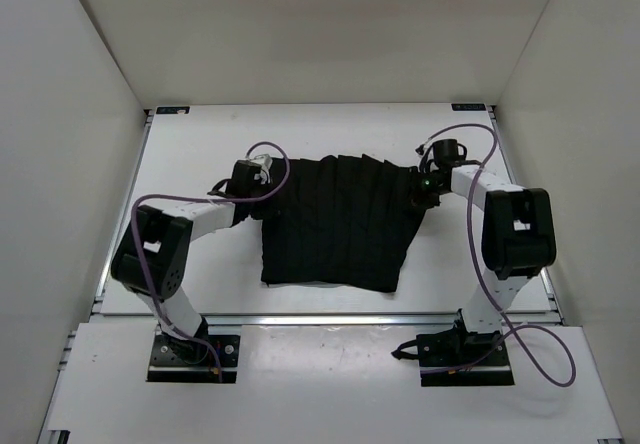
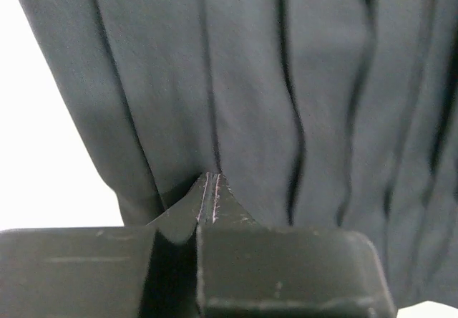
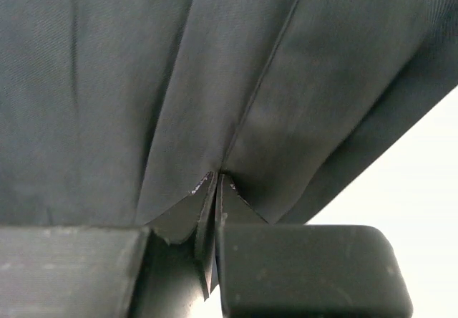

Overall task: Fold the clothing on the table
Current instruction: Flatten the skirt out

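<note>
While the desk [image 1: 200,139] carries the clothing [image 1: 340,226] spread at its middle, my arms [image 1: 195,219] bend inward to its far corners, left end effector [image 2: 212,183] and right end effector [image 3: 217,182] each pinched tight on fabric.

Looking like a robotics lab test cell. Plain white walls [image 1: 70,164] are boxing in a white worktop [image 1: 200,144] on three sides, and an aluminium rail [image 1: 330,319] is running along its near edge. The left arm [image 1: 165,254] and right arm [image 1: 515,229] are sitting bolted down on black base plates [image 1: 225,362], with purple cables [image 1: 266,145] looping loose off them. Black clothing [image 1: 340,224] is lying mid-worktop. Flat, even light is washing the whole enclosure, and both wrist views are showing only gripper fingers, fabric and white surface.
</note>
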Action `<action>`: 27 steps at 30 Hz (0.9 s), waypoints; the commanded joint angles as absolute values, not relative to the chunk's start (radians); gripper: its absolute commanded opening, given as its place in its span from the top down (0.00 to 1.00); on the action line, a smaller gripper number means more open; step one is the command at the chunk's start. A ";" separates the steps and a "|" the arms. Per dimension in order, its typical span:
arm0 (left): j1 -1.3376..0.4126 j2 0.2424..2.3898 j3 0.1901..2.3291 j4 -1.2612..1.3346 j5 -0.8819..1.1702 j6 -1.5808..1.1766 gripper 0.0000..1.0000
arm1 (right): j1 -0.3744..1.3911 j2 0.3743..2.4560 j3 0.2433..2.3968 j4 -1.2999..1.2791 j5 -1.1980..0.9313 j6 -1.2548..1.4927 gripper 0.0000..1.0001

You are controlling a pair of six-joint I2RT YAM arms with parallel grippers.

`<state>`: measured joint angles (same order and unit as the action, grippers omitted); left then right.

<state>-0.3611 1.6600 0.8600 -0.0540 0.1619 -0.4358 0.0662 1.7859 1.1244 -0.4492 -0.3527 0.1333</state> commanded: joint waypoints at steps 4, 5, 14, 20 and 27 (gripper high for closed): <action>-0.357 1.808 1.057 -0.129 0.117 -0.414 1.00 | 0.066 1.926 1.276 -0.466 -0.331 0.104 0.99; -0.356 1.834 1.086 -0.138 0.111 -0.417 1.00 | 0.072 1.940 1.288 -0.478 -0.333 0.106 1.00; -0.318 2.006 1.300 -0.254 0.104 -0.428 1.00 | 0.087 2.172 1.635 -0.623 -0.301 0.071 1.00; -0.281 2.112 1.533 -0.363 0.054 -0.408 1.00 | 0.057 2.293 1.926 -0.677 -0.324 0.098 1.00; -0.265 2.148 1.784 -0.459 0.032 -0.345 0.84 | -0.029 2.171 1.939 -0.620 -0.429 0.164 0.83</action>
